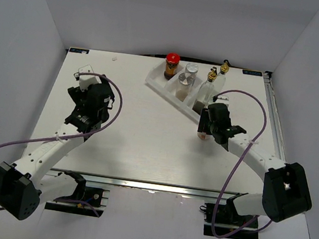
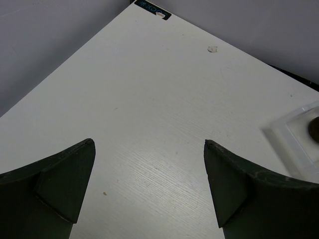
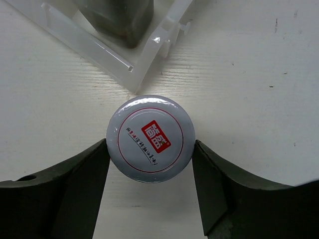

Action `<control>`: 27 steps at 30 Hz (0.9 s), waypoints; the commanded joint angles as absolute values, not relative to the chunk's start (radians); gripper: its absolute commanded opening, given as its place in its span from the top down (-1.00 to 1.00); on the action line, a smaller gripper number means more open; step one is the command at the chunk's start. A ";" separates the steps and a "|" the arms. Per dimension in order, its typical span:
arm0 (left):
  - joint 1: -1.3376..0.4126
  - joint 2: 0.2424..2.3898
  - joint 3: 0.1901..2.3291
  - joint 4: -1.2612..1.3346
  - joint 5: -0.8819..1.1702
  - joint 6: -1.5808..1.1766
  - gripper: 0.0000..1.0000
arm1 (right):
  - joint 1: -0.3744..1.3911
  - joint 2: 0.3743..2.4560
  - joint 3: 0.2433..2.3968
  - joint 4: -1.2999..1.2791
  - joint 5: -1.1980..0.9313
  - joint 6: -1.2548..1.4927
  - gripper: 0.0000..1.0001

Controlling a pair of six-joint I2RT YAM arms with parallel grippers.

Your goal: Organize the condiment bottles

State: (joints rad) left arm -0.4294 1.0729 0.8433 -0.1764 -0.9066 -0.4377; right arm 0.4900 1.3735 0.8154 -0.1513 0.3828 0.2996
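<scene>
The right tool (image 3: 150, 152) is clamping the short lilac-lidded jar (image 3: 150, 138) between its fingers by the glossy lid rim, which is looking light, rigid and probably slippery.

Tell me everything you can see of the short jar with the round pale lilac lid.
The short jar with the round pale lilac lid stands upright on the white table, its body hidden from above. The lid looks like glossy plastic, with a thin red ring, a red square logo and small print. It sits near a corner of the translucent white tray; contact there is unclear. The right gripper has a finger against each side of the lid.
</scene>
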 commanded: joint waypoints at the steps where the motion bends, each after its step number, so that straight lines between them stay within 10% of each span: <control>1: -0.428 1.029 0.828 -0.172 -0.928 -0.437 -0.96 | 0.483 1.368 0.853 -0.113 0.382 0.310 -0.33; 15: -0.428 0.993 0.805 -0.160 -0.933 -0.434 -0.96 | 0.492 1.281 0.867 -0.144 0.212 0.206 1.00; 27: -0.428 0.962 0.773 -0.146 -0.936 -0.446 -0.96 | 0.738 1.374 1.052 -0.061 0.092 0.022 1.00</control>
